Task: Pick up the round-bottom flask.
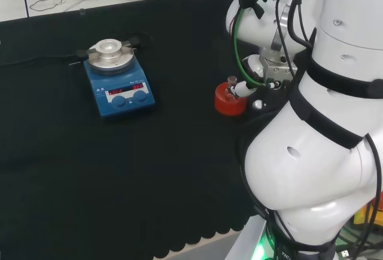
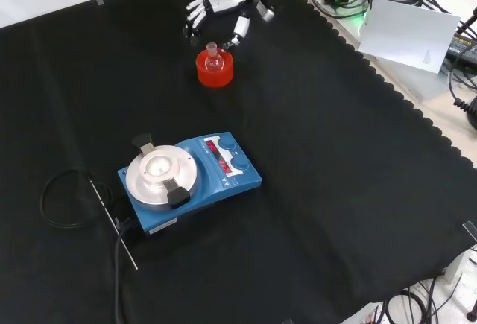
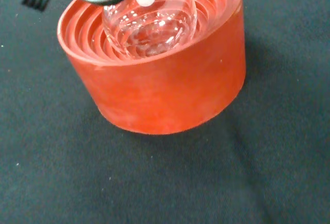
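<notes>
Front view gives me the hand (image 2: pixel 220 5) spread with straight fingers, holding nothing, just behind the round-bottom flask (image 2: pixel 214 58) (clear glass). I see the flask seated upright in its red ribbed stand (image 2: pixel 215 71), near the cloth's (image 2: pixel 358 190) far edge.

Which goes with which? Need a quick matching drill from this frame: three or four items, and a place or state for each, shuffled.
Items:
1. round-bottom flask
2. red ribbed stand
3. robot hand
4. blue hotplate

States:
A. fingers spread, hovering just beyond the stand in the front view
B. seated in the stand, neck up
C. nearer the front camera, apart from the stand
D. on the black cloth, holding the glassware

Pairs: 1-B, 2-D, 3-A, 4-C
</notes>
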You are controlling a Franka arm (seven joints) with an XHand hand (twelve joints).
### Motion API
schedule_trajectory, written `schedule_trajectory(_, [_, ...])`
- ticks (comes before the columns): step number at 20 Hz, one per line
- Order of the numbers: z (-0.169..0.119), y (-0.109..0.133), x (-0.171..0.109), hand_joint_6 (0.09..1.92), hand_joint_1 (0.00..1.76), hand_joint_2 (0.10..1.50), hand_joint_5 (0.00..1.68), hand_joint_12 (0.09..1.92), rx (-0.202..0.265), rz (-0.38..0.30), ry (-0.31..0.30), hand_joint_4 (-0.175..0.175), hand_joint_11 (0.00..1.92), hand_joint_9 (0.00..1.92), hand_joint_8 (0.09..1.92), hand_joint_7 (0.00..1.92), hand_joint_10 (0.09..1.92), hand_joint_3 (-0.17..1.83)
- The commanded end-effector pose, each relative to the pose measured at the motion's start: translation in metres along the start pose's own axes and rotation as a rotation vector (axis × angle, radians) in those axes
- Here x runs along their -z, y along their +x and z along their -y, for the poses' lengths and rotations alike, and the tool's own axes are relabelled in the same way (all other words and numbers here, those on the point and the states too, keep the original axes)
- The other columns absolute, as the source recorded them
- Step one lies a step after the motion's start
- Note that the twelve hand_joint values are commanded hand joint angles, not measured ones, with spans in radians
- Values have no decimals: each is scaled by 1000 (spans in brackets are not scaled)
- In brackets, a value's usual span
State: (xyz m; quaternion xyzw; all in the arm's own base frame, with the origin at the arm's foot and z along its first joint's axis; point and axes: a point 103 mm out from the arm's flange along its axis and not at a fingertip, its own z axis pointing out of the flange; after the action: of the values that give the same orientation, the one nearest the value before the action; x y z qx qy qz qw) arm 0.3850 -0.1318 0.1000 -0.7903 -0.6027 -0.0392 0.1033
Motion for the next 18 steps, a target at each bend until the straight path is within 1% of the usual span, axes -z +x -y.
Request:
schedule_trajectory(1, [-7, -2, -3, 597, 870, 671, 673, 1372, 15, 0, -35, -73, 209, 580, 683, 369, 641, 604])
schedule_trajectory(6, [-10, -1, -3, 660, 880, 671, 703, 1362, 23, 4, -56, -80, 241, 603, 690, 391, 637, 610])
schedule_trajectory(10, [-11, -1, -5, 692, 884, 674, 744, 1360, 33, 4, -54, -86, 262, 618, 697, 411, 638, 612])
schedule_trajectory(13, [-11, 0, -6, 707, 887, 675, 764, 1357, 51, -1, -53, -89, 270, 627, 700, 422, 639, 614])
schedule_trajectory(18, [-12, 3, -6, 735, 890, 674, 765, 1349, 69, -7, -52, -91, 278, 641, 699, 433, 629, 617])
